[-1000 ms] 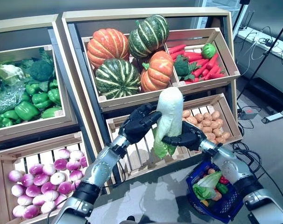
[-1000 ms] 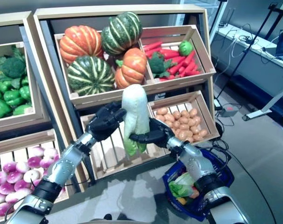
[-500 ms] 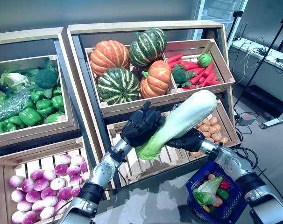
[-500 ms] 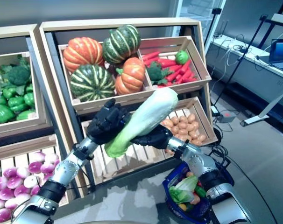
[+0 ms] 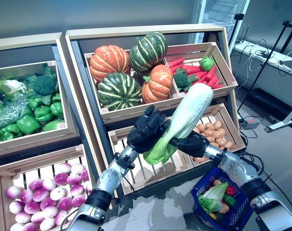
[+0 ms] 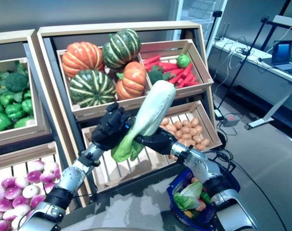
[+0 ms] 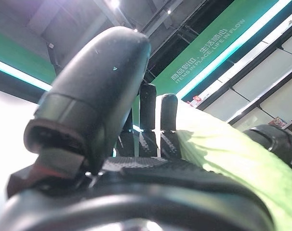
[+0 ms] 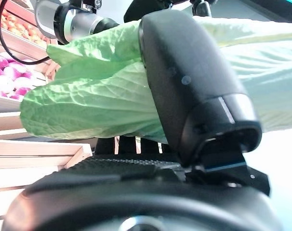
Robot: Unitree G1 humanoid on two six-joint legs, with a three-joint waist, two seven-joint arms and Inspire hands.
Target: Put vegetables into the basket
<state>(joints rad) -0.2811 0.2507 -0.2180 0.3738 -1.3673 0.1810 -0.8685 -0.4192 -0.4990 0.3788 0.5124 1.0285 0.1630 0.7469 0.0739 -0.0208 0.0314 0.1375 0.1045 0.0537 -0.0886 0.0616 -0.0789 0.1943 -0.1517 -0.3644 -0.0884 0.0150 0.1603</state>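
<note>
I hold a long napa cabbage (image 5: 187, 113) with my right hand in front of the shelf. It slants, white end up and to the right, leafy green end down. My left hand (image 5: 146, 132) is beside the leafy end (image 7: 232, 154). My right hand (image 5: 189, 143) grips the cabbage from below, its thumb lying over the leaves (image 8: 98, 96). The blue basket (image 5: 237, 217) hangs under my right forearm at the lower right. It holds a green leafy vegetable (image 5: 209, 197) and some small red and orange pieces.
Wooden crates fill the shelf: pumpkins (image 5: 122, 72), red carrots and greens (image 5: 204, 72), potatoes (image 5: 216, 132), green peppers (image 5: 30, 113), purple-white turnips (image 5: 45, 197). A slatted crate (image 5: 136, 168) lies behind my hands. Grey floor and desks are to the right.
The cabbage has tipped from upright to a slant, white end up and right, and my right hand holds it. The camera has also shifted a little.
</note>
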